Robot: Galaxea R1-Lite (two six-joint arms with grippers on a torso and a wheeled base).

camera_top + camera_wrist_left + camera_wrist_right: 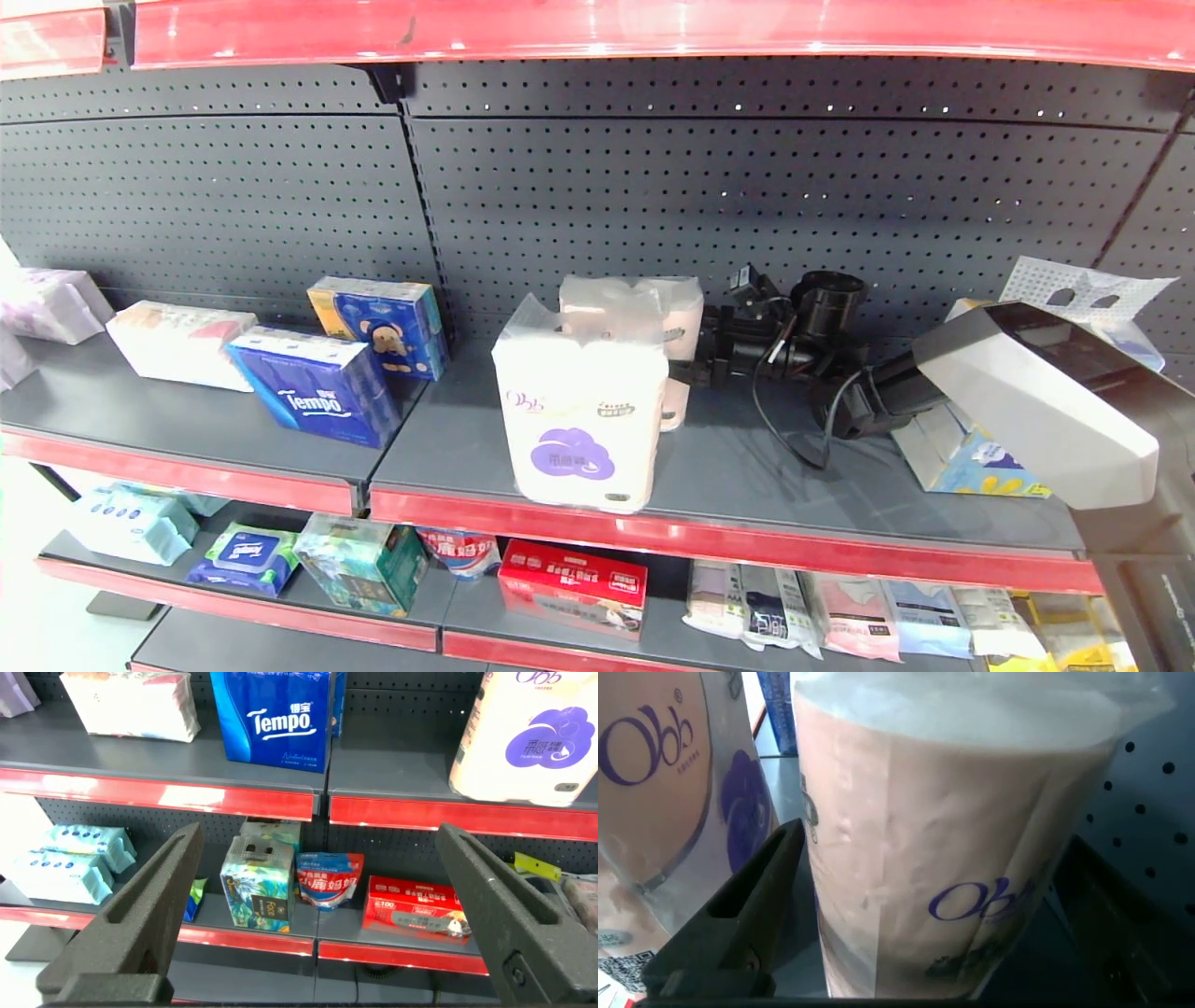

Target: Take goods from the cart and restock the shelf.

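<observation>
Middle shelf [794, 495], right bay: rear toilet-roll pack [665, 303] upright against the pegboard back [653, 177], directly behind the front toilet-roll pack [579, 411], close enough that a gap cannot be made out. Right gripper [698, 353] open around the rear toilet-roll pack from its right side, arm lying low over the shelf deck. Tissue box [971, 457] under that arm, near the right end. Left bay: blue tissue pack [313, 387] at the front, white pack [177, 343] and blue bear box [383, 327] behind it, well apart from the rolls.

Right wrist view, unlike the head view: rear toilet-roll pack [952, 859] spanning the whole right gripper [934, 840], one open finger beside each flank; front toilet-roll pack [663, 812] just beside.

Left wrist view: left gripper [318, 831] spread wide, nothing between, facing the lower shelf [262, 938], with green box [257, 882], red-and-blue pouch [329, 879] and red box [416, 910] in a row.
</observation>
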